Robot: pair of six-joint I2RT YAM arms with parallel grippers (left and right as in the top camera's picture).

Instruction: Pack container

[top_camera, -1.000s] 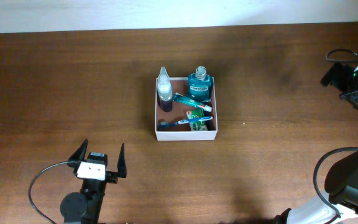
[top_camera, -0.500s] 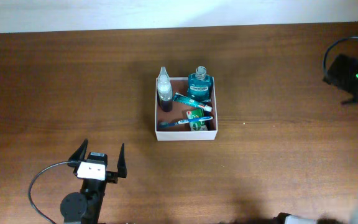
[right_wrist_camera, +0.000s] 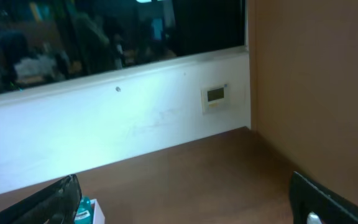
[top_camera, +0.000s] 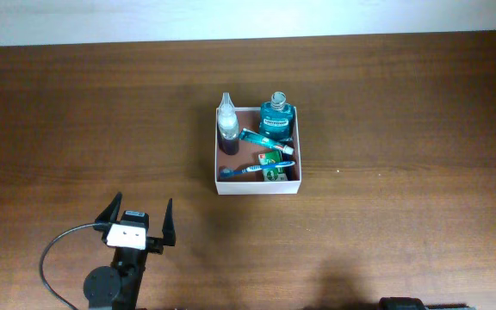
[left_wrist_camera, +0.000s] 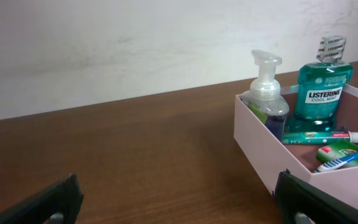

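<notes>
Brown wood table (top_camera: 76,129), white wall (left_wrist_camera: 104,43) behind; L hand (top_camera: 142,207), R hand (right_wrist_camera: 184,193) both spread.

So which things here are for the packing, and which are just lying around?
For packing: container, Listerine bottle, pump bottle, toothpaste tube, blue toothbrush, green packet.
Just there: little wall panel, table.

- Our left gripper (top_camera: 143,205) sits low at the near left of the overhead view. Its two dark fingers (top_camera: 110,211) are spread wide in a V, pointing forward and holding nothing.
- Our left arm (top_camera: 114,280) runs straight back from it toward the lower edge of that view.
- Our right gripper (right_wrist_camera: 182,186) shows only in its own wrist view. Its jaws are wide apart, with one finger in each lower corner, gripping nothing.
</notes>
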